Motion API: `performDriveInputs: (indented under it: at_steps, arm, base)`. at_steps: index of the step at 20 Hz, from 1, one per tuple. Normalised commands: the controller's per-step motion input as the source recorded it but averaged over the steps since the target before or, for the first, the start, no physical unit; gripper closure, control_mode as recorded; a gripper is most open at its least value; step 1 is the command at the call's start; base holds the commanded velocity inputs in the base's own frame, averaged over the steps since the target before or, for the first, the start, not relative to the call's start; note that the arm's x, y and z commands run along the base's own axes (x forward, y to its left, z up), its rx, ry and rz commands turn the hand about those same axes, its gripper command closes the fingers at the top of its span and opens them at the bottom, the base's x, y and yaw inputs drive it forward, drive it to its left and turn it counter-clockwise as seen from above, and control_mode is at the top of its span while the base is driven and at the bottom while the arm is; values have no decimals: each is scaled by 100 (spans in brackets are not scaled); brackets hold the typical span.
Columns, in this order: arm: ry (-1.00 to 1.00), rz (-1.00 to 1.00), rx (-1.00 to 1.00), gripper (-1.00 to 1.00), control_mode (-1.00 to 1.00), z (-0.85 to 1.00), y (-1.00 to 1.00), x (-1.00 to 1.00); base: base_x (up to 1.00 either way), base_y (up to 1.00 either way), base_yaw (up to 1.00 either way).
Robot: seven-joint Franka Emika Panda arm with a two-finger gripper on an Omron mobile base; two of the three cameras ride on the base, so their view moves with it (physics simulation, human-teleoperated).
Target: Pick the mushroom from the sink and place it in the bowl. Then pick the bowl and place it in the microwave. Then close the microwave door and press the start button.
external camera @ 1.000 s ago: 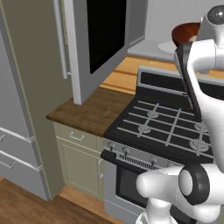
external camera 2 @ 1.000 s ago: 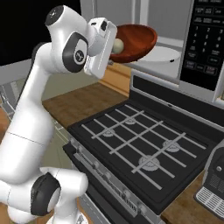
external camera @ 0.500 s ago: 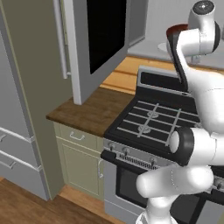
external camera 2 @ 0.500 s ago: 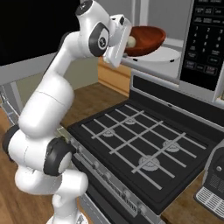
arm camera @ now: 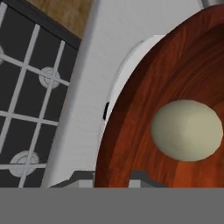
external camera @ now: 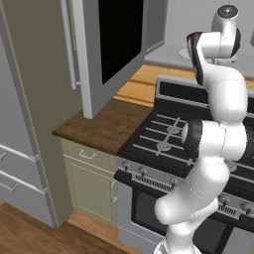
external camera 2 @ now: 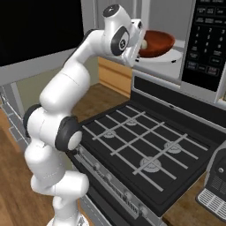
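Currently we hold the bowl (external camera 2: 157, 42), mushroom (arm camera: 189, 129) inside, by its rim in a narrowly parted gripper (arm camera: 113, 177), carried into the microwave (external camera 2: 176, 59) above its white plate (arm camera: 127, 74); next we judge: lower it, release, withdraw, then shut the door (external camera: 110, 47).

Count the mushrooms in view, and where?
1. One mushroom lies inside the bowl, which the gripper holds by the rim above the microwave's white plate. None seen elsewhere; the arm hides part of the scene.
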Motion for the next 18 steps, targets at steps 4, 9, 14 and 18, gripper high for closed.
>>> performDriveInputs:
  at_steps: [4, 9, 14, 18]
  arm:
    - [6, 2, 3, 100, -100, -28, -25, 64]
    - [0, 2, 0, 100, -100, -5, -22, 51]
    - [-1, 0, 0, -100, -100, -14, 0, 13]
    - [-13, 0, -5, -100, -100, -3, 13, 1]
  base:
    - [0, 0, 0]
    - [0, 0, 0]
    - [0, 0, 0]
    - [0, 0, 0]
